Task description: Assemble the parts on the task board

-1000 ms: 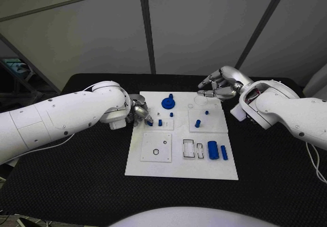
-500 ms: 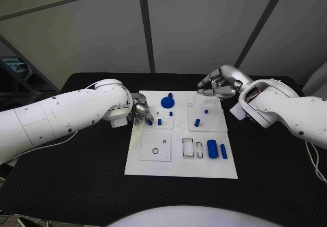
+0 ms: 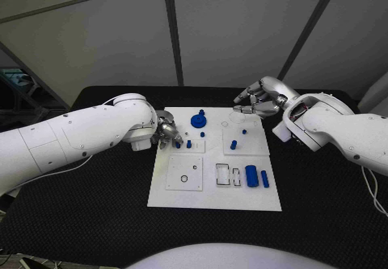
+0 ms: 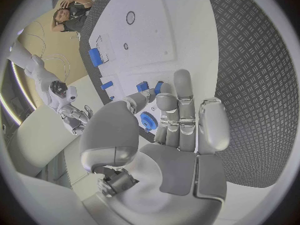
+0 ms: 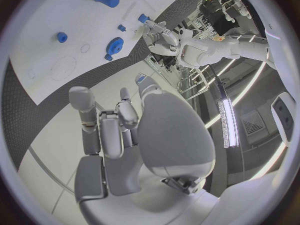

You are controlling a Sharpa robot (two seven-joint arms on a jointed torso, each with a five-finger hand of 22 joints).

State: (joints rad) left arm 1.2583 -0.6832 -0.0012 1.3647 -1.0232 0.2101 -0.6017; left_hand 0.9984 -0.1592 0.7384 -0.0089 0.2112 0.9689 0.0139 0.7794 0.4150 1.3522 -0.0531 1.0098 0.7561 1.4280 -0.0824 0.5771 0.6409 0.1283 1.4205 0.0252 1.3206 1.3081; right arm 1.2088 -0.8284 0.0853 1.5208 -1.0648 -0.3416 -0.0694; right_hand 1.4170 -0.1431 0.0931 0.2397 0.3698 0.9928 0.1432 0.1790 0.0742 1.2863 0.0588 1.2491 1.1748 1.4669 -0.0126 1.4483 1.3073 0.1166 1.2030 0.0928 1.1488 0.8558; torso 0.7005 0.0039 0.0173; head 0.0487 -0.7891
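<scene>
White task board (image 3: 214, 199) sits mid-table. My left hand (image 3: 166, 133) hovers at its 9 o'clock edge, fingertips at a small blue peg (image 3: 178, 144); grip I cannot tell. Right hand (image 3: 257, 101) hovers at 1 o'clock, fingers curled, empty.

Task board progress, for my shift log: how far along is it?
Early. On the task board a gear and some pegs already stand. The left hand is at a peg by its edge; two cylinders lie loose. The right hand holds nothing.

Black textured table (image 3: 89, 224) w/ white task board (image 3: 215, 199) flat at centre
</scene>
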